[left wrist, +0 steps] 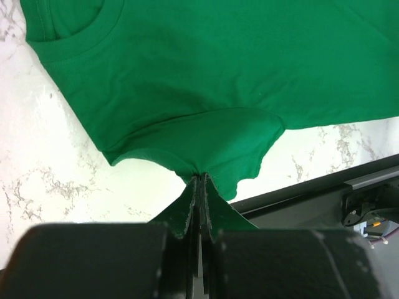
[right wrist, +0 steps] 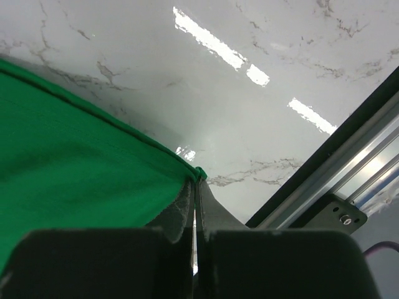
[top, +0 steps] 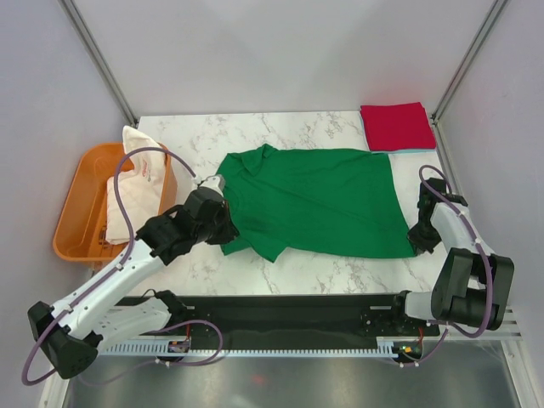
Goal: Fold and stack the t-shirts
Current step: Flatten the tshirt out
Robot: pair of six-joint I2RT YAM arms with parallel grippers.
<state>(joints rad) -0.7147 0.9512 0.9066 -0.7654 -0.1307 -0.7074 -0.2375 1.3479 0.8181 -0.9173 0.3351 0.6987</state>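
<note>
A bright green t-shirt [top: 319, 200] lies spread across the marble table, collar to the left. My left gripper [top: 223, 228] is shut and empty, well above its near sleeve [left wrist: 206, 156]. At the shirt's near right corner my right gripper [top: 416, 236] is shut on the hem corner [right wrist: 198, 172]. A folded red t-shirt [top: 395, 126] sits at the far right corner on top of a pale blue one whose edge just shows. A white t-shirt with red print [top: 136, 183] hangs out of the tub.
An orange plastic tub [top: 81, 208] stands at the table's left edge. A black rail [top: 289, 310] runs along the near edge, with metal frame posts at the back corners. Bare marble [top: 195, 140] shows behind the green shirt.
</note>
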